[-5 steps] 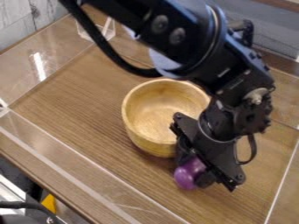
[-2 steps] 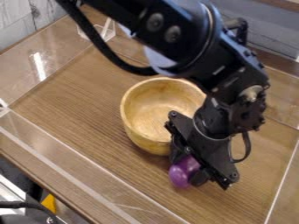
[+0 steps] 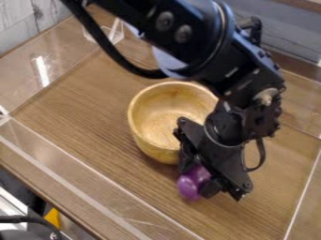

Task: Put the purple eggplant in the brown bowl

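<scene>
- The work surface is a wood-grain table [image 3: 88, 122], brown with darker streaks running along its length.
- Low clear plastic walls [image 3: 51, 155] border the table. One runs along the near-left edge, and another stands at the upper left and catches bright reflections.
- Past the table at 1 o'clock there is a pale wall or panel. Detail there is too soft to make out.
- A dark item with a yellow patch sits at the lower-left corner, outside the clear wall. It cannot be identified.
- The brown bowl [image 3: 153, 117] stands upright near the middle of the table. Its pale inside is exposed and nothing is visible in it.
- The purple eggplant [image 3: 191, 185] lies on the table just outside the bowl's rim, at 5 o'clock from the bowl's centre.
- The black robot arm [image 3: 189, 47] enters from the upper left and arches over the bowl's far side.
- The gripper [image 3: 205, 181] points steeply downward at the eggplant, which shows at its lower-left side, at 8 o'clock from the fingertips.
- The fingers [image 3: 226, 183] are clenched around the eggplant. Its right part is hidden behind them.
- The eggplant appears to rest on or just above the table. The contact point is not clear.
</scene>
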You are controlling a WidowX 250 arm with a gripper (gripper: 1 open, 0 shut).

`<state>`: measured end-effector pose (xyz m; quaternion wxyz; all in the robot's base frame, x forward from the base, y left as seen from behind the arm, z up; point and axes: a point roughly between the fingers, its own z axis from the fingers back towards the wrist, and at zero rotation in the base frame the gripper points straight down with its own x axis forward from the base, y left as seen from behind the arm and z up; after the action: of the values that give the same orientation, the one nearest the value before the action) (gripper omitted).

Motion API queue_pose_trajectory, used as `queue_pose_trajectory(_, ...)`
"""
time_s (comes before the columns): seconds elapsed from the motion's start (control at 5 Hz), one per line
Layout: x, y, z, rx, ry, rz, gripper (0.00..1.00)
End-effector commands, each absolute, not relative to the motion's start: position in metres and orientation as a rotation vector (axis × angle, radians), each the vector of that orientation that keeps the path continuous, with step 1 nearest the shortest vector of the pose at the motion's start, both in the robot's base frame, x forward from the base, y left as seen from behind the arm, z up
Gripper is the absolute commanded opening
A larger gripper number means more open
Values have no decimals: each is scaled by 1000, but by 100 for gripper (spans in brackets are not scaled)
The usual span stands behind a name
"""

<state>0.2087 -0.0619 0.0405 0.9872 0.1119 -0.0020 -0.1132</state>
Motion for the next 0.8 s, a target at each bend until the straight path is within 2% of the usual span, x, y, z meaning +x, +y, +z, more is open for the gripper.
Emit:
queue_pose_trajectory(0.0, 213, -57, 44, 225, -16, -205, 0)
queue_pose_trajectory(0.6, 214, -53, 44, 231, -11, -200, 0)
